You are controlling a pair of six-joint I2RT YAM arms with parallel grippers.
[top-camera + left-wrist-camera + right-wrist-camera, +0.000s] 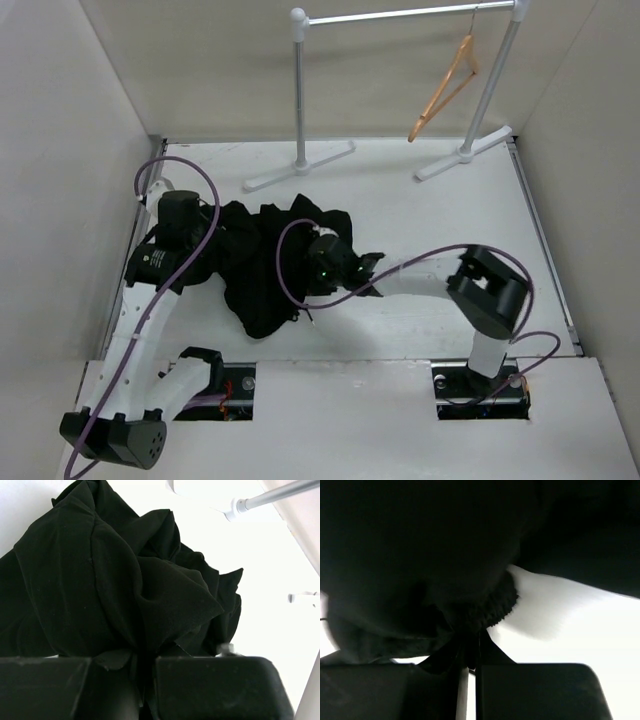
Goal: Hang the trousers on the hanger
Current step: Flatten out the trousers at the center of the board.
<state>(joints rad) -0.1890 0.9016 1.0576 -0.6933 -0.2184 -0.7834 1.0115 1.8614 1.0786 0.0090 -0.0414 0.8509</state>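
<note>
Currently: pick-up stage, both arms on the cloth. Black trousers [265, 270] lie bunched in a heap mostly on the table [430, 230], between the two grippers.

At the left gripper [142, 680]: jaws together, a pinch of fabric caught between them. The rest of the heap rises directly ahead of it.

At the right gripper [469, 677]: jaws drawn to a narrow slit, with a fold beside the gathered, ribbed hem tucked into it. Reads as clamped on the trousers, though how deep the bite goes is not visible. Overhead, this gripper sits on the heap's right side and the other at its left edge.

Wooden hanger [448, 88] hangs tilted by its hook from the metal rail [400, 15], well beyond the right gripper and off to its right. Nothing is on it, and it is well apart from the cloth.

Judgement: garment grasped at two points, lifted at the left gripper only, not yet spread, and hanging not begun. Early in the task.

Next move, as I read it:
- Raise both grippers and draw them apart so the cloth opens and the legs hang free.
- Cannot tell which part each holds, waist or leg, so a regrasp may be needed.
- Carry the cloth toward the hanger and feed a leg end through the triangle, over the lower bar.

Risks: a thin pinch slipping under the weight; the hanger swinging on contact.
</note>
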